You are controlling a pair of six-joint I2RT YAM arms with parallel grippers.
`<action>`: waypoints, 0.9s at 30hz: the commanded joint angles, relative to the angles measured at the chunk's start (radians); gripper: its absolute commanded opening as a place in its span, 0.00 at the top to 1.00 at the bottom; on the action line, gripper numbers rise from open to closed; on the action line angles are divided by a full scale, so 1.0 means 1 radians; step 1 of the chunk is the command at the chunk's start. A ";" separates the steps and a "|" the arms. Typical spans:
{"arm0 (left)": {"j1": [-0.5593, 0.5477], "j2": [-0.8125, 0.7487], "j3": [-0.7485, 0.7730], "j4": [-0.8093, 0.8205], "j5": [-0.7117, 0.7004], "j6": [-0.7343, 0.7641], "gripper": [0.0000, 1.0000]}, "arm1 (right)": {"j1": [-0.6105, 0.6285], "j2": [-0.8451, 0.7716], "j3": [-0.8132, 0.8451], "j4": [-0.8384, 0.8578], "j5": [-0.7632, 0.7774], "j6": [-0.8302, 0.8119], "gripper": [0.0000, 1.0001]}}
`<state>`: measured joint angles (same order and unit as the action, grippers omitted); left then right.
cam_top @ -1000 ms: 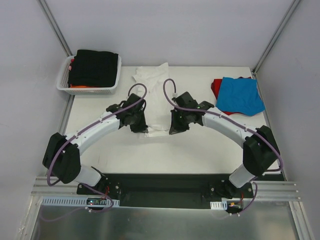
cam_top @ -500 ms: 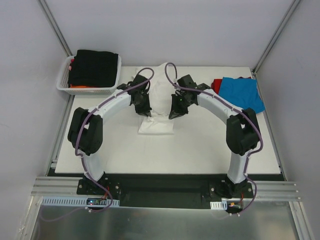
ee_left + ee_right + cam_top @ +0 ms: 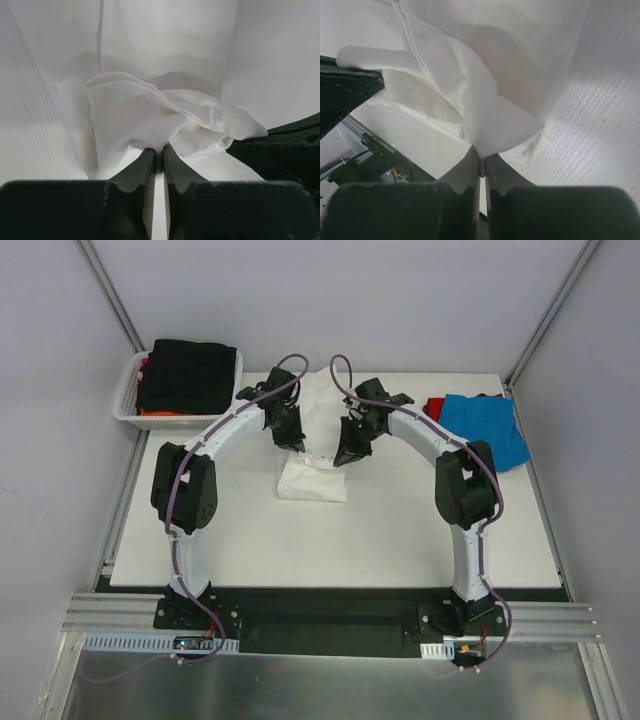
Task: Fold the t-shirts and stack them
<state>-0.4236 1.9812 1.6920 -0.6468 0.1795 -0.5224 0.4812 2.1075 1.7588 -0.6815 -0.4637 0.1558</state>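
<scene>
As the left tool [image 3: 291, 436] and right tool [image 3: 347, 453] pinched the large plain white cotton t-shirt [image 3: 312, 485], its length ran near-to-far between them. Neither arm sat nearer.

My left arm [image 3: 228, 432] and right arm [image 3: 425, 435] are built alike: smooth white tubular links joined by chunky black joint housings [image 3: 183, 490]. A thin purple cable [image 3: 290, 357] runs along each arm and ends in a free loop just behind the end effector. Each arm rises from a small black base [image 3: 186, 607], fixed to a long black plate [image 3: 320, 612] that sits on a silver aluminium rail [image 3: 110, 616]. My left end effector [image 3: 159, 149] is matt black: two slim fingers with curved, tapering tips on a broad, blocky body. My right end effector [image 3: 482, 160] has the same shape and colour.
</scene>
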 commanded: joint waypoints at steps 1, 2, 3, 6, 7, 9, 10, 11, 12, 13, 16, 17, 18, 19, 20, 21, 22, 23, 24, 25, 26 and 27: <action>0.011 0.010 0.054 -0.037 0.014 0.028 0.92 | -0.009 0.028 0.071 -0.041 -0.055 -0.027 0.99; 0.011 0.011 0.055 -0.037 0.012 0.030 0.92 | -0.007 0.035 0.079 -0.046 -0.056 -0.028 0.99; 0.014 0.011 0.057 -0.039 0.009 0.032 0.92 | -0.012 0.049 0.097 -0.049 -0.056 -0.029 0.99; 0.020 0.018 0.055 -0.040 0.009 0.033 0.92 | -0.019 0.071 0.125 -0.059 -0.066 -0.029 0.99; 0.022 0.021 0.054 -0.039 0.008 0.033 0.92 | -0.021 0.081 0.140 -0.061 -0.072 -0.029 0.99; 0.025 0.022 0.052 -0.039 0.006 0.035 0.92 | -0.026 0.089 0.149 -0.061 -0.076 -0.027 0.99; 0.029 0.028 0.052 -0.040 0.005 0.035 0.92 | -0.027 0.097 0.160 -0.061 -0.079 -0.027 0.99; 0.031 0.030 0.054 -0.039 0.005 0.036 0.92 | -0.029 0.098 0.163 -0.061 -0.082 -0.027 0.99; 0.034 0.036 0.057 -0.037 0.005 0.038 0.92 | -0.032 0.101 0.166 -0.061 -0.084 -0.028 0.99; 0.039 0.044 0.057 -0.037 0.005 0.038 0.93 | -0.033 0.106 0.171 -0.061 -0.084 -0.030 0.99; 0.046 0.057 0.070 -0.037 0.003 0.042 0.96 | -0.044 0.115 0.180 -0.062 -0.090 -0.033 0.99; 0.049 0.062 0.077 -0.037 0.002 0.045 0.96 | -0.046 0.123 0.189 -0.064 -0.092 -0.035 0.99; 0.052 0.065 0.084 -0.039 0.003 0.047 0.95 | -0.052 0.129 0.195 -0.066 -0.096 -0.036 0.99; 0.054 0.073 0.090 -0.037 0.003 0.048 0.95 | -0.053 0.134 0.205 -0.069 -0.099 -0.039 0.99; 0.058 0.077 0.093 -0.037 0.003 0.051 0.95 | -0.056 0.146 0.220 -0.075 -0.102 -0.042 0.99; 0.060 0.080 0.101 -0.037 0.003 0.051 0.95 | -0.059 0.154 0.231 -0.078 -0.108 -0.044 0.99; 0.062 0.087 0.106 -0.037 0.005 0.053 0.95 | -0.064 0.158 0.240 -0.079 -0.112 -0.045 0.99; 0.065 0.091 0.110 -0.039 0.006 0.056 0.95 | -0.062 0.164 0.255 -0.085 -0.115 -0.048 0.99; 0.066 0.096 0.115 -0.039 0.006 0.058 0.95 | -0.065 0.177 0.263 -0.085 -0.121 -0.047 0.99; 0.068 0.102 0.118 -0.037 0.005 0.058 0.95 | -0.069 0.180 0.268 -0.087 -0.122 -0.047 0.99; 0.071 0.105 0.127 -0.037 0.005 0.058 0.95 | -0.069 0.187 0.274 -0.089 -0.124 -0.048 0.99; 0.071 0.110 0.132 -0.039 0.006 0.058 0.94 | -0.070 0.195 0.286 -0.089 -0.125 -0.048 0.99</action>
<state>-0.3695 2.0777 1.7679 -0.6720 0.1795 -0.4934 0.4225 2.2845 1.9759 -0.7437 -0.5583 0.1341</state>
